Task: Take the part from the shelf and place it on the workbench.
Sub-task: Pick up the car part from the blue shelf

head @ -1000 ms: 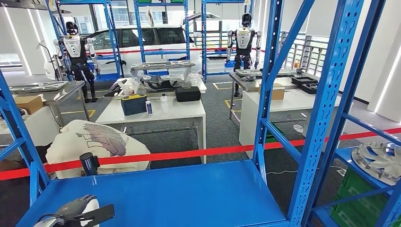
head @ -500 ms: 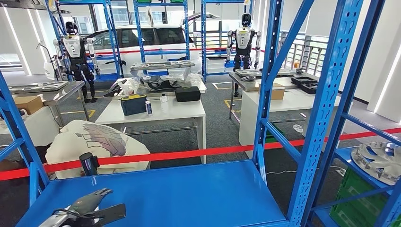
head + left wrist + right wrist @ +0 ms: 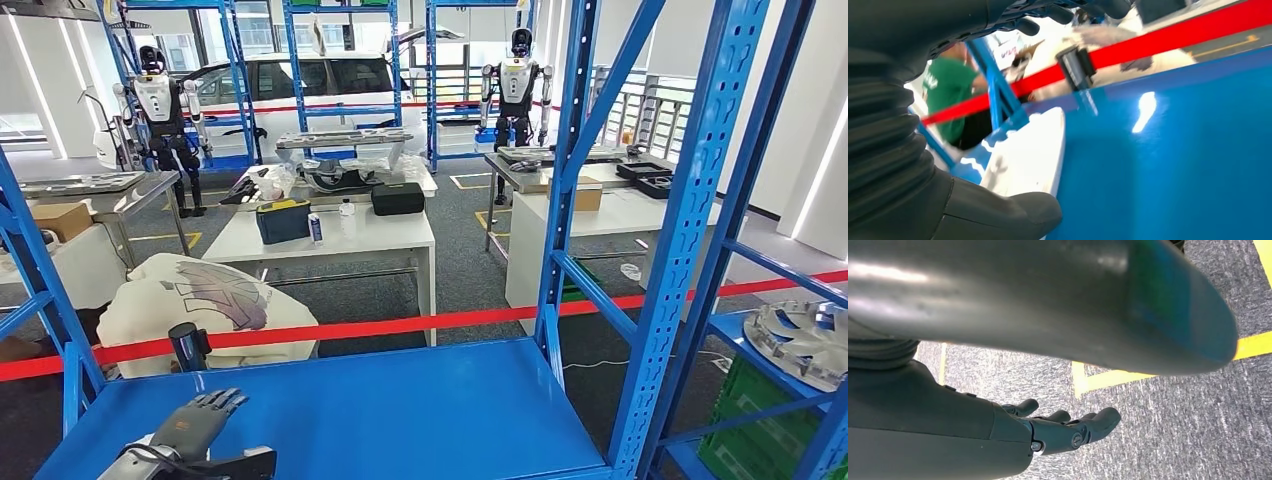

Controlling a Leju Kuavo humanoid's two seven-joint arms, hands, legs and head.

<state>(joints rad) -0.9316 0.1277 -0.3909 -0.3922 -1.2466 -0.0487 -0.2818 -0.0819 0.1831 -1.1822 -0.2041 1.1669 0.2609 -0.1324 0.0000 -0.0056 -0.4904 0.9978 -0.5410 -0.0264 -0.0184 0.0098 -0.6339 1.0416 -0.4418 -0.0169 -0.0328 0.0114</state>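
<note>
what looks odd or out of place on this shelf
Nothing is spilled or damaged. One oddity: the blue shelf under the left robot hand carries no silver part; the one like it sits on the neighbouring rack to the right. A white flat piece lies by the hand.

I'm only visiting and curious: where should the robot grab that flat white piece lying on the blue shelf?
Probably by its long straight edge, the one next to the bare blue shelf. The white piece lies flat and looks thin, so the left hand, open nearby, would likely do best coming from that open side, with fingers on top and thumb at the edge.
</note>
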